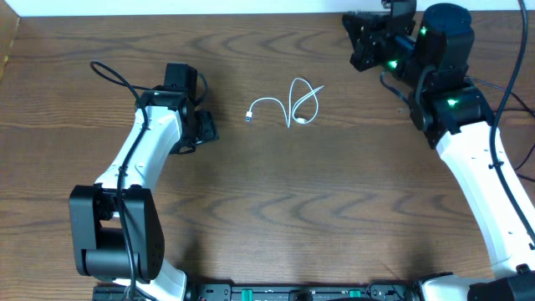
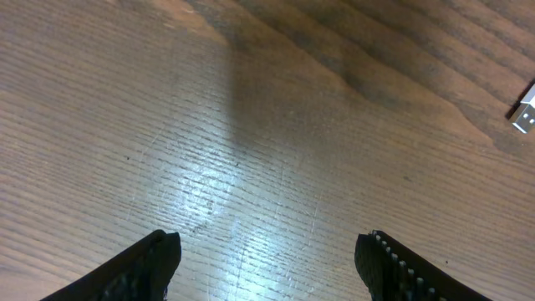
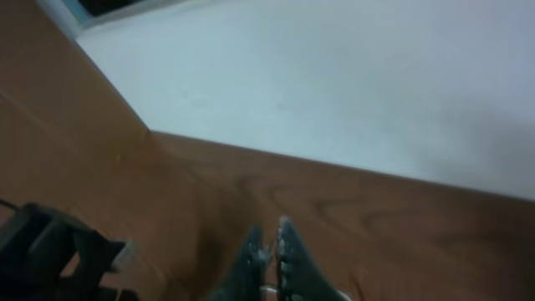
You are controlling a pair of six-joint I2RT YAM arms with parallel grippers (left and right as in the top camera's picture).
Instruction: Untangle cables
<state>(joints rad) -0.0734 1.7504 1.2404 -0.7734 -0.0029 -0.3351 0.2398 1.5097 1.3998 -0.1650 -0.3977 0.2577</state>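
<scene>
Cable [image 1: 266,101], white, lying in loose loops at middle of table [image 1: 334,217], between both arms. Left claw [image 2: 267,251] spread wide, low over bare wood, plug [image 2: 524,117] off to one side. Right claw [image 3: 269,238] raised near far edge, well apart from cable, fingers nearly together, thin gap only.

Cable [image 1: 288,104] lies on table [image 1: 334,217], between the two grippers. Its plug [image 2: 524,117] sits ahead and right of left gripper [image 2: 267,251], apart. Right gripper [image 3: 269,242] is well apart from the cable, which lies to its left.
</scene>
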